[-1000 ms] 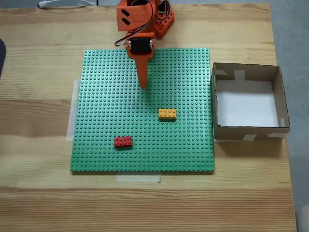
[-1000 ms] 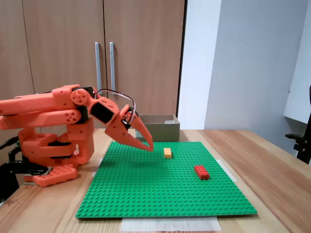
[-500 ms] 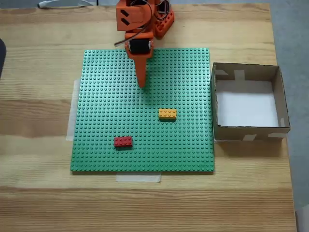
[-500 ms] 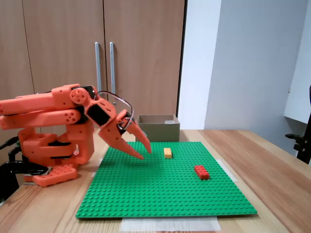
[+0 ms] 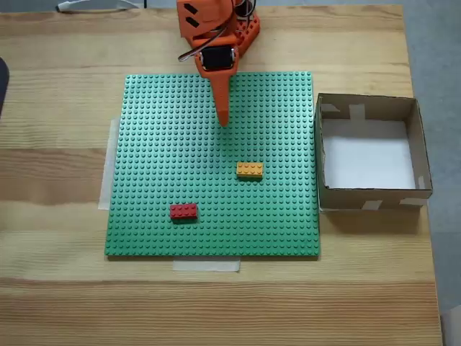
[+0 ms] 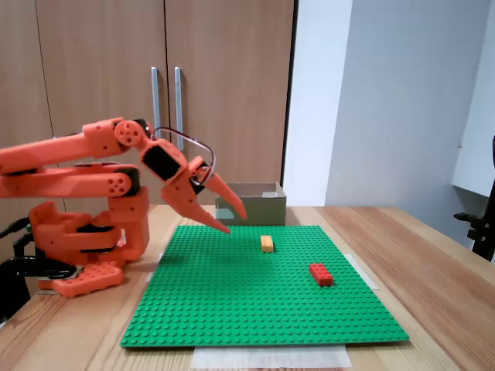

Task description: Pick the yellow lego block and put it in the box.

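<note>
**Hand hovering over the green plate, yellow brick sitting free**

Lots of room here. The yellow lego block (image 5: 250,170) sits studs-up on the green baseplate (image 5: 158,151), right of middle in the top-down fixed view, with bare studs all around it. The red brick (image 5: 184,211) is well apart, lower left of it toward the plate's near edge. The box (image 5: 373,195) stands on the counter (image 5: 65,101) just beside the plate's right edge, open side up, white floor showing. Pale tape strips (image 5: 207,265) peek out from under the plate's left and near edges.

The hand (image 6: 230,219) is partly open: the side fixed view shows two pointed fingers with a clear gap, the upper tip in front of the box, the lower one (image 6: 203,218) down toward the plate. It's holding nothing and touching nothing, hanging above the studs.

The arm (image 6: 62,166) reaches out from its base (image 5: 241,32) at the plate's far edge, folded low, hand angled down and forward. From above, the hand (image 5: 223,119) points toward the near side, short of the yellow block and a bit left of it.
</note>
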You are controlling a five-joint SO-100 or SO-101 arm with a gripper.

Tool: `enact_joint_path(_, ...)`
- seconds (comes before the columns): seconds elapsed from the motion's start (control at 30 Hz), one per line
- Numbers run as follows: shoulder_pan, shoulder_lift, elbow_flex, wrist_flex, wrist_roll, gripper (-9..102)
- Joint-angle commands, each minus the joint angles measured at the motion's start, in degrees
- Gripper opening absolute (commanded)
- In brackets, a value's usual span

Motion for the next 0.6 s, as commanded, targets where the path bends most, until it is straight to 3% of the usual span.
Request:
enact_joint_path(0.0,0.9,-7.0,-6.3,-2.4,-0.4,16)
enact_joint_path(0.57,1.8,-45.3,-38.1,6.0,1.5,18)
